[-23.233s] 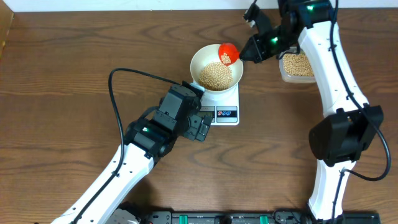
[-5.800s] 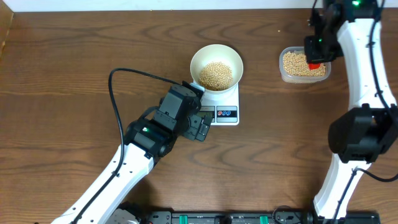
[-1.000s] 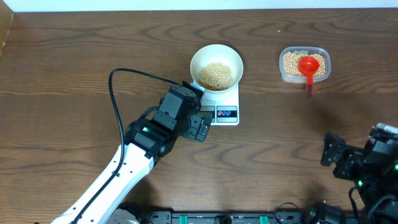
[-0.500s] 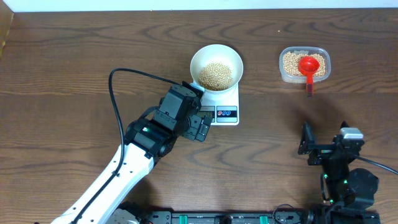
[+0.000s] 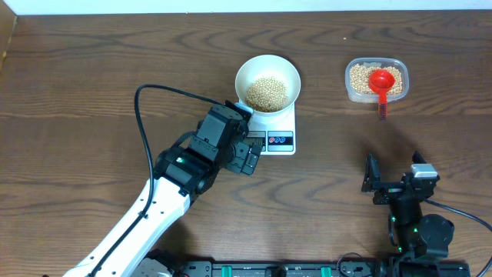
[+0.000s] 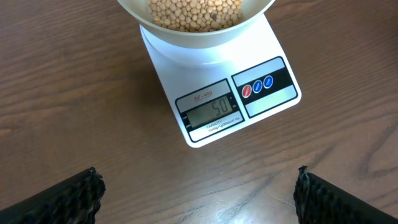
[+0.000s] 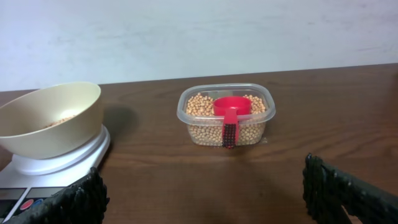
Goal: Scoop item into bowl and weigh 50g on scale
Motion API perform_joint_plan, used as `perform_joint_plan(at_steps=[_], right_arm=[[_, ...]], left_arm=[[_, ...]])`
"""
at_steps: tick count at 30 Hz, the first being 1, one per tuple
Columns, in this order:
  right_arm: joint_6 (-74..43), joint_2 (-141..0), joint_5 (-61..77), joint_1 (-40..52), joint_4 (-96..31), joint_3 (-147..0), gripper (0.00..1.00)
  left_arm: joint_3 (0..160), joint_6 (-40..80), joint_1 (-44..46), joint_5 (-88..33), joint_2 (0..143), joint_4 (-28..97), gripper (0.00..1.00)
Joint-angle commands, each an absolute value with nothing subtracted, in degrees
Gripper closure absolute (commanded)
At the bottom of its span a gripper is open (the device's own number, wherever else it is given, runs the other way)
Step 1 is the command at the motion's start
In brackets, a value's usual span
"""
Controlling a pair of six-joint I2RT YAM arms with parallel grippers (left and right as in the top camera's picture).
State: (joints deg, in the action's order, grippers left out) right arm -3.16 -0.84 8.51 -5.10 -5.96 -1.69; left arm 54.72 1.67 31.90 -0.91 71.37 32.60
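Note:
The white bowl [image 5: 241, 73] holds a heap of tan beans [image 5: 267, 92] and stands on the white scale [image 5: 281, 141]. In the left wrist view the scale's display [image 6: 210, 113] reads 50, with the bowl [image 6: 199, 38] just above it. My left gripper [image 5: 250, 156] hovers open at the scale's front left, nothing between its fingers [image 6: 68, 196]. My right gripper [image 5: 393, 175] is open low at the front right, far from the bowl. From the right wrist, its empty gripper [image 7: 202, 199] faces the bean tub and scoop.
A clear plastic tub [image 5: 350, 91] of beans sits at the back right, with a red scoop [image 5: 381, 81] resting in it, handle over the near rim. The right wrist view shows the tub [image 7: 264, 118] and scoop [image 7: 231, 107] straight ahead. A black cable [image 5: 141, 115] loops left of my left arm.
My right arm has drawn in at the front right, its open gripper shifting left and a little away from the table's front edge. Left arm, bowl and scale have not moved; the scoop has gone from over the bowl to the tub.

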Motion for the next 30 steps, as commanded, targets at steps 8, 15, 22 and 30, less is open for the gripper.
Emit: perform_joint_plan(at_steps=[8,15,22,30], right_arm=[[-2.9,-0.3,7.6,-4.8,-5.1,-1.0,0.01],[-2.9,-0.3,7.6,-4.8,-4.9,-0.9,0.01],[-2.9,-0.3,7.6,-4.8,-4.9,-0.9,0.01],[-2.9,-0.3,7.6,-4.8,-4.9,-0.9,0.01]], left_arm=[[54.3,1.8,31.6,-0.2,71.3,32.6,0.00],[54.3,1.8,31.6,-0.2,71.3,32.6,0.00],[54.4,1.8,31.6,-0.2,71.3,32.6,0.00],[54.3,1.8,31.6,-0.2,71.3,32.6,0.00]])
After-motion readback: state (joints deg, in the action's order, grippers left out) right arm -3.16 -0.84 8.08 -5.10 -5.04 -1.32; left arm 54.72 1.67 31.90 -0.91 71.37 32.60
